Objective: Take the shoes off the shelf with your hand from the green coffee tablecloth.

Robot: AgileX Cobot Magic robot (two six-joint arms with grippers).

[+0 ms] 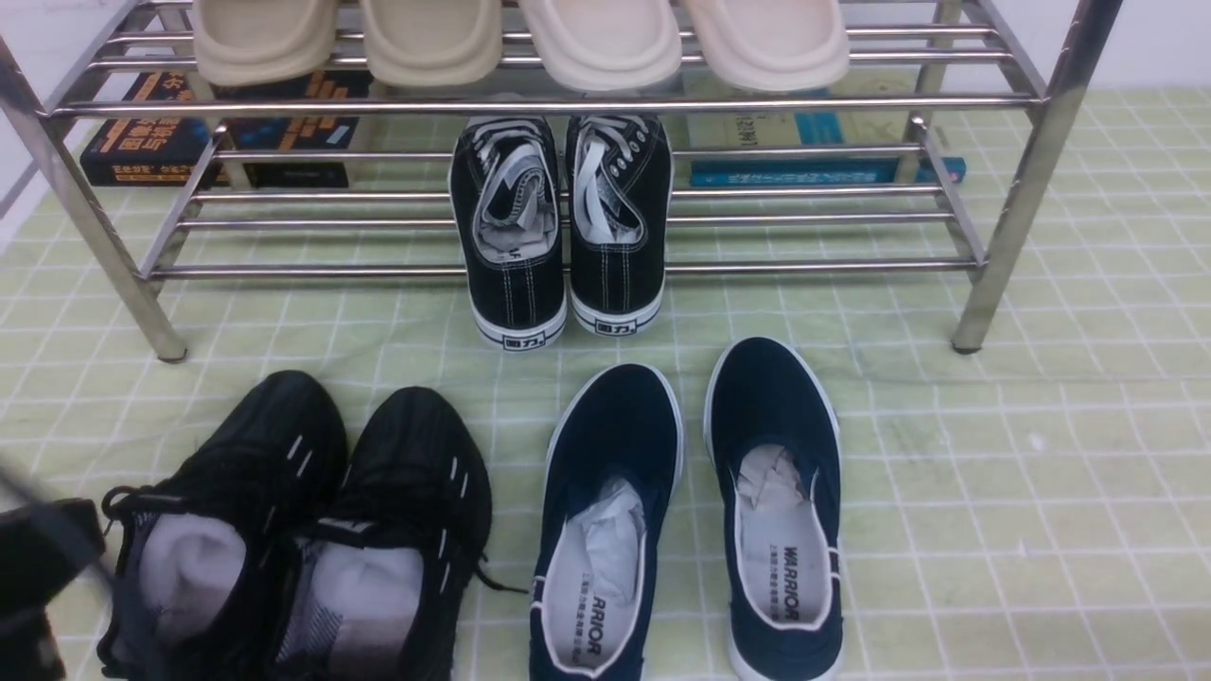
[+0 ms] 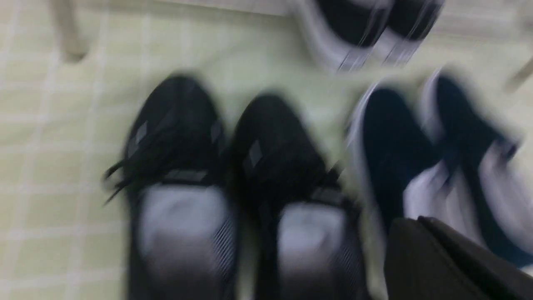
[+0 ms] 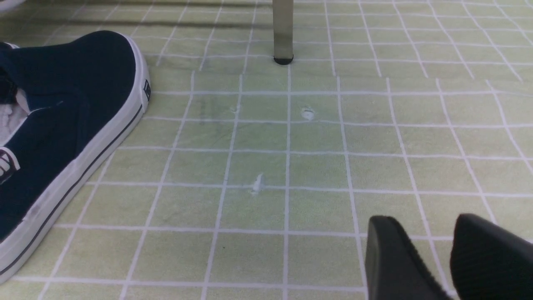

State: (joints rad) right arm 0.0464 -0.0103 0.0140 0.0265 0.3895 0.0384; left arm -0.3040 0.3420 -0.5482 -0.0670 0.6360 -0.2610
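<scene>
The shoes (image 1: 407,473), a pair of all-black knit sneakers with white paper stuffing, stand side by side on the green coffee tablecloth (image 1: 993,473) at the front left, in front of the shelf (image 1: 568,104). In the blurred left wrist view the shoes (image 2: 270,158) lie below my left gripper (image 2: 420,218). Its fingers are pressed together with nothing between them, and it hangs apart from the pair. My left arm (image 1: 43,567) shows as a dark blur at the lower left edge. My right gripper (image 3: 418,225) is open over bare cloth (image 3: 316,166), right of the navy shoe (image 3: 62,125).
Black canvas lace-ups (image 1: 558,227) sit on the shelf's lower tier, heels over the front bar. Beige slippers (image 1: 520,38) fill the top tier. Navy slip-ons (image 1: 691,511) stand right of the sneakers. Books (image 1: 151,142) lie behind the shelf. A shelf leg (image 3: 283,29) stands ahead of my right gripper.
</scene>
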